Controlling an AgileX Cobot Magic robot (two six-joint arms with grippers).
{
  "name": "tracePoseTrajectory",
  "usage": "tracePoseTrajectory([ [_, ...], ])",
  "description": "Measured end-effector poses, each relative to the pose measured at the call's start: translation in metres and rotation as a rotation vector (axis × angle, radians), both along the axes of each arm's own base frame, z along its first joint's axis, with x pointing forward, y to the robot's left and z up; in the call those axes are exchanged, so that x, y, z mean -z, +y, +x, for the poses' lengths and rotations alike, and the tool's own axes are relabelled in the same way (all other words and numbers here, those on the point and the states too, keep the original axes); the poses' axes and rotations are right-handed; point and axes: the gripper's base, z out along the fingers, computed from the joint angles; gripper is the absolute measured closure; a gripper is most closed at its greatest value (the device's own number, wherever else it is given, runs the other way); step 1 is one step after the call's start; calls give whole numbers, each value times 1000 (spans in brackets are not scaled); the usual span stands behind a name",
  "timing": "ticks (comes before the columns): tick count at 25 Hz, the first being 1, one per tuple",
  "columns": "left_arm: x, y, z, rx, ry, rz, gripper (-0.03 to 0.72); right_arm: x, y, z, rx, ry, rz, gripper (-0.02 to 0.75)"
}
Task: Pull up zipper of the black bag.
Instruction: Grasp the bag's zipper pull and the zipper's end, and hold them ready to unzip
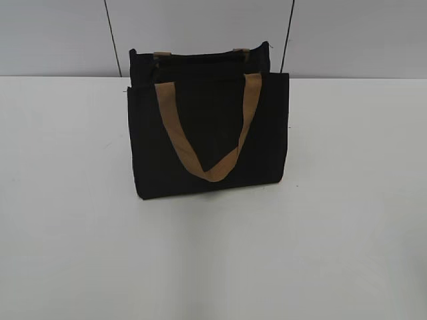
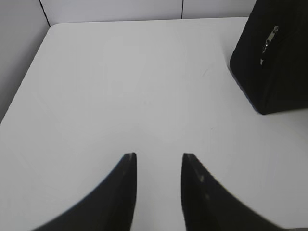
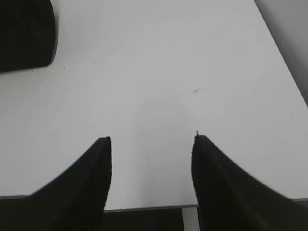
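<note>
Rectangular black fabric bag stands upright mid-surface, small silver zipper pull on its side; left hand narrowly parted, right hand wider, both empty — unbraced bag may tip or slide.

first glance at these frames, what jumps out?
The black bag standing upright mid-table, a tan strap hanging in a V down its front. In the left wrist view, the silver zipper glints on the bag's side panel at upper right. Both grippers, left and right, sit open over the white table, apart from the bag.
</note>
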Motion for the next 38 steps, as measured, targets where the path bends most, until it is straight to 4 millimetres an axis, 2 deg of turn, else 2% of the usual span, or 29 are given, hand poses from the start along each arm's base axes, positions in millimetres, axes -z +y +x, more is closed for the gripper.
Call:
tracePoseTrajectory([
  [29, -2, 1, 0, -4, -10, 5, 441, 0, 0, 0, 0, 0, 0, 329],
  [31, -11, 2, -1, -14, -85, 14, 395, 0, 0, 0, 0, 0, 0, 329],
  [36, -32, 6, 2, -44, -287, 59, 114, 0, 0, 0, 0, 0, 0, 329],
  [38, -37, 6, 7, -45, -313, 69, 83, 0, 0, 0, 0, 0, 0, 329],
])
